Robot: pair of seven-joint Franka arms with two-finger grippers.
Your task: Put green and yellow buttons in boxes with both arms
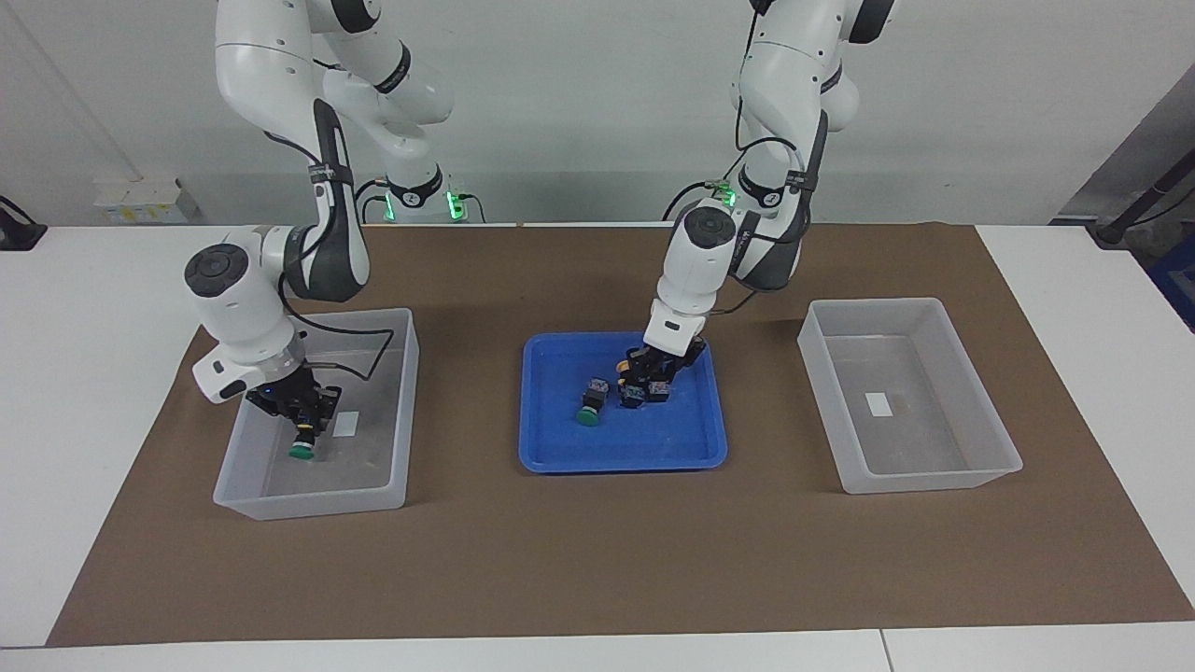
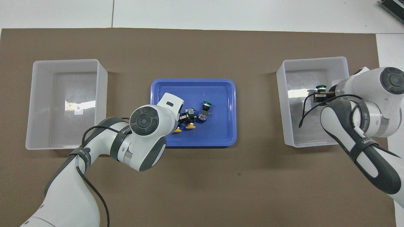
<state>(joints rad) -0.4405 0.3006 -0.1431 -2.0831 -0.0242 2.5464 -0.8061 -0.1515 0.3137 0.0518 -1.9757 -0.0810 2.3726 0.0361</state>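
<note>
Your brown mat (image 1: pixel 597 560) covered the table, with three containers in a row on it. The box at the left arm's end (image 1: pixel 980 448) held only its white label (image 1: pixel 878 403). The box at the right arm's end (image 2: pixel 288 126) had the right gripper (image 1: pixel 301 431) low inside it, with a green button (image 1: pixel 301 452) at its fingertips, cap sideways, toward the facing camera. The facing view showed the cap at or just above the box floor, beside that box's label (image 1: pixel 346 424); the overhead view showed only the cap (image 2: pixel 321 86) past the wrist. You could not tell from either view whether the fingers were clamped on the body or already parted.

The blue tray (image 1: pixel 560 448) lay between the boxes. The left gripper (image 1: pixel 644 381) was down among the two yellow buttons (image 2: pixel 190 126); the overhead view showed both yellow caps beside the wrist, one partly covered, whereas the facing view showed mostly black bodies there. Its grip could not be read. The second green button (image 2: pixel 205 108) lay alone in the tray, just beside that cluster.
</note>
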